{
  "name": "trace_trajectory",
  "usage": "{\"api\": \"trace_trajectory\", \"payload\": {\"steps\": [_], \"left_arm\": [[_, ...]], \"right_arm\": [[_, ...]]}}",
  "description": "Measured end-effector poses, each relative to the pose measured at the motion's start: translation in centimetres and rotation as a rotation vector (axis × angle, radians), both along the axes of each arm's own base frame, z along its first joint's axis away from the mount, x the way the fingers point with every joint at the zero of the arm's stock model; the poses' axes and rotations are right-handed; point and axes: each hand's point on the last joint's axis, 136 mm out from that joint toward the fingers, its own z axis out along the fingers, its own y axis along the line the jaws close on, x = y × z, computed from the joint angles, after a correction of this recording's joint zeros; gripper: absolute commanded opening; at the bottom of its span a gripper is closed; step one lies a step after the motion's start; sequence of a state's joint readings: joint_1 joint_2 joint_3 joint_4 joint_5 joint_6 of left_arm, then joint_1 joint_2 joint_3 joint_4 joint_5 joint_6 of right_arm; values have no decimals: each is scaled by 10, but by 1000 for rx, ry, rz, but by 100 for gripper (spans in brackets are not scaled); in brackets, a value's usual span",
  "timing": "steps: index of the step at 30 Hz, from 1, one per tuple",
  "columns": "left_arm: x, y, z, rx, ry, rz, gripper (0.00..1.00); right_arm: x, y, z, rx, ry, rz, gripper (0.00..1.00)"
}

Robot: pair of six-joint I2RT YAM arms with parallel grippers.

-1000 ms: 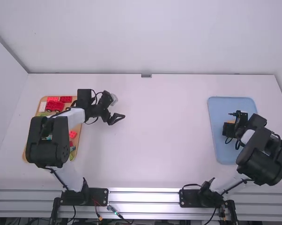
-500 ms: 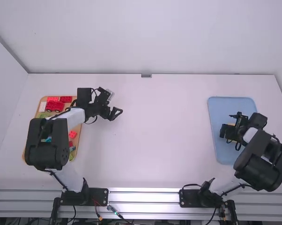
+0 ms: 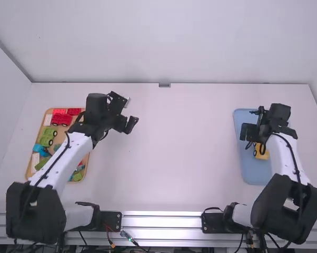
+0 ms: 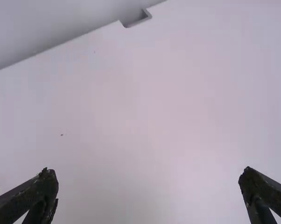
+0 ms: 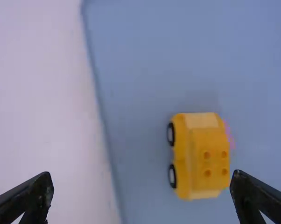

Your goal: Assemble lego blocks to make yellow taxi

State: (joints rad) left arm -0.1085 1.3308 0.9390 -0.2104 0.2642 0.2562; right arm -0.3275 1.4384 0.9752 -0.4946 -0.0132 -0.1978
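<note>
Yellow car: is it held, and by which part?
Nothing is held. The left gripper and right gripper are open; the car rests on the tray.

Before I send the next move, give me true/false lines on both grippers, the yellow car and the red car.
1. The yellow car sits in the blue tray. True.
2. The right gripper is shut on the yellow car. False: it is open, and the car rests on the tray.
3. The left gripper has its fingers apart. True.
4. The red car is in the blue tray. False: the red car is in the wooden tray by the left arm.
</note>
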Motion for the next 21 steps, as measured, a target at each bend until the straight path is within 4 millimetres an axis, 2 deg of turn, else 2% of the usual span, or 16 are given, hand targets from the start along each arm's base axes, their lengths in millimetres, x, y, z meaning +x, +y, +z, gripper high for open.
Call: {"api": "trace_trajectory", "payload": {"steps": [3, 6, 7, 9, 14, 21], "left_arm": [[-10, 5, 31, -3, -74, 19, 96], [-9, 11, 48, -12, -131, 49, 93], [-8, 19, 54, -16, -155, 80, 92], [-7, 34, 55, -18, -172, 142, 89], [-13, 64, 45, -28, -189, 278, 81], [-29, 80, 58, -82, -293, 410, 68]], "right_arm": [[8, 27, 20, -5, -62, 58, 96], [15, 38, 34, -7, -118, 75, 93], [17, 42, 40, -7, -150, 75, 92], [19, 48, 45, -2, -185, 74, 89], [14, 72, 44, 26, -236, 90, 81], [9, 110, 53, 52, -356, 170, 69]]}}
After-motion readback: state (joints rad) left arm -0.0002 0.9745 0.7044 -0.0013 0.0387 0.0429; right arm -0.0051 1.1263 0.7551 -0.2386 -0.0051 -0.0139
